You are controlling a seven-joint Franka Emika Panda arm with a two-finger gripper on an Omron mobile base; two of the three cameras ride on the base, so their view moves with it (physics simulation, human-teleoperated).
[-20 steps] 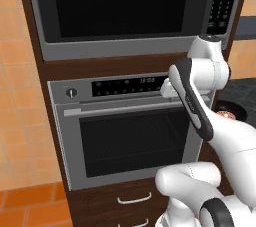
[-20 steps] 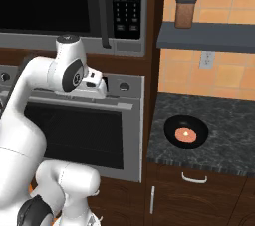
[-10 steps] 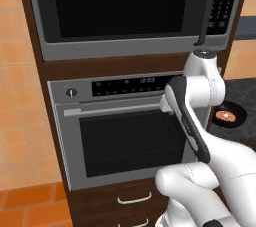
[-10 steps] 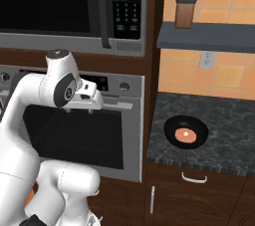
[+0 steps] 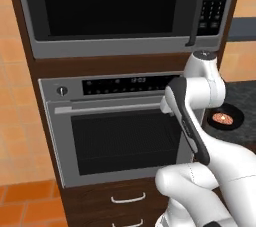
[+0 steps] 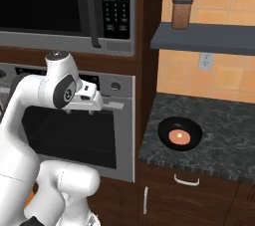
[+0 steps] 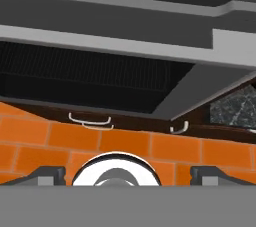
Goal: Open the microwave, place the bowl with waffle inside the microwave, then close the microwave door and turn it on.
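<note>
While the arm swung down across the oven (image 5: 115,136), its empty pincer (image 6: 91,101) gaped wide, the microwave door (image 5: 107,8) stayed shut at twelve o'clock, and the bowl (image 6: 180,133) waited on the desk (image 6: 224,143).

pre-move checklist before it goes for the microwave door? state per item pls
1. Microwave door shut, handle free to grab: ok.
2. Gripper empty, jaws wide apart: ok, finger tips sit far apart in the hand view with nothing between them.
3. Gripper lined up with the handle: not ok, it sits lower, in front of the oven control strip, and the hand camera looks down at the oven door and floor.
4. Bowl upright on the counter with the waffle in it: ok.
5. Microwave cavity ready to take the bowl: cannot tell, the window is black.
</note>
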